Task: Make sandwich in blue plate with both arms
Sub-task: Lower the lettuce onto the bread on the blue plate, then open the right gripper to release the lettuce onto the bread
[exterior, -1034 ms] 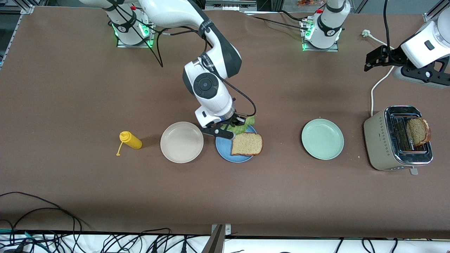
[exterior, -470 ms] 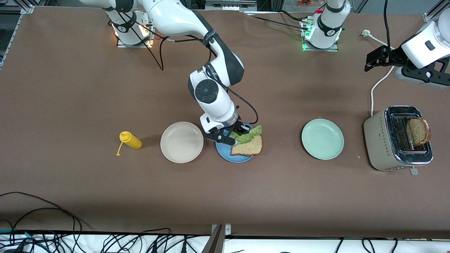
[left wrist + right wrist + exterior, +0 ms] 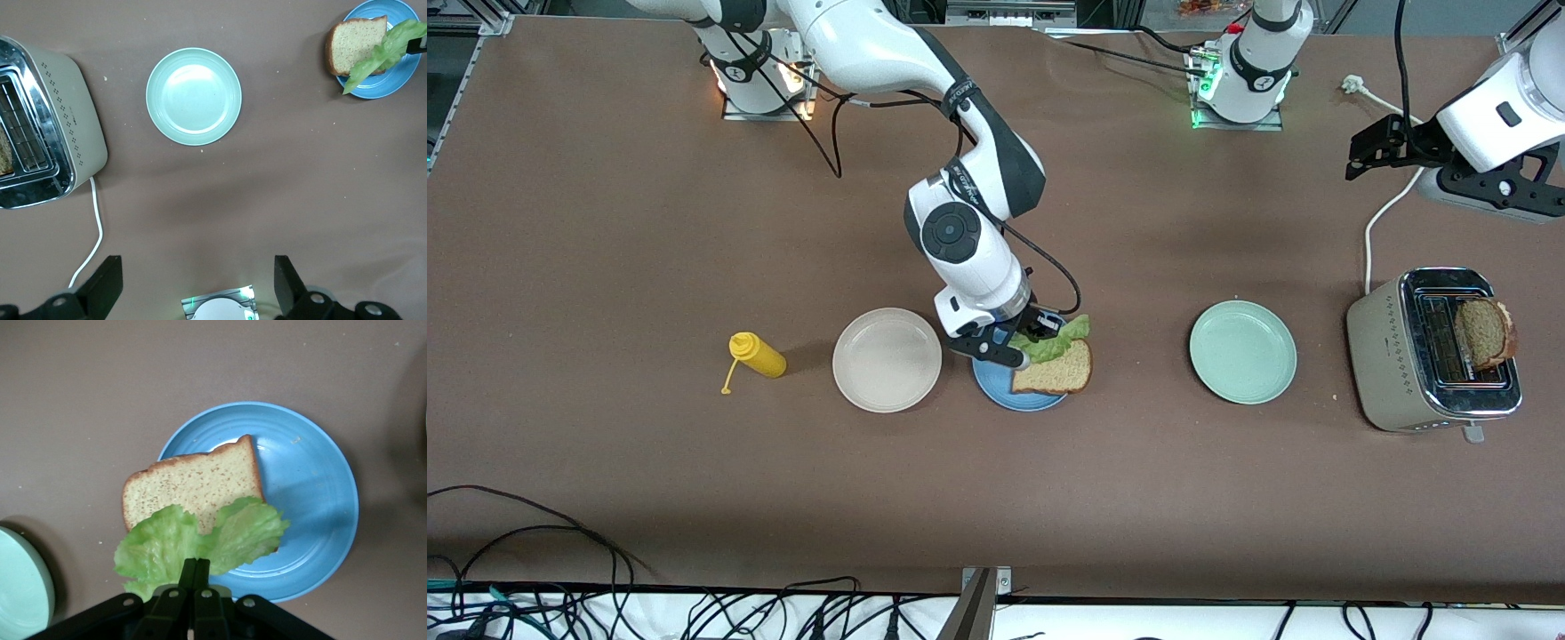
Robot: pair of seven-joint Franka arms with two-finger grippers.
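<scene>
A brown bread slice (image 3: 1055, 369) lies on the blue plate (image 3: 996, 391), overhanging its rim toward the left arm's end. My right gripper (image 3: 1036, 331) is shut on a crinkled green lettuce leaf (image 3: 1060, 338) low over the plate. In the right wrist view the lettuce (image 3: 200, 540) spreads from my right gripper (image 3: 195, 563) over the edge of the bread (image 3: 193, 487); whether they touch I cannot tell. A second slice (image 3: 1483, 333) stands in the toaster (image 3: 1387, 356). My left gripper (image 3: 1369, 151) waits open, high over the table at the left arm's end.
A beige plate (image 3: 887, 359) sits beside the blue plate toward the right arm's end, and a yellow squeeze bottle (image 3: 758, 354) lies past it. A pale green plate (image 3: 1242, 351) lies between the blue plate and the toaster. The toaster's white cord (image 3: 1383, 213) runs toward the left arm's base.
My right gripper has carried the lettuce toward the front camera, from the plate's rim to over the bread's edge. The left arm has hardly moved.
</scene>
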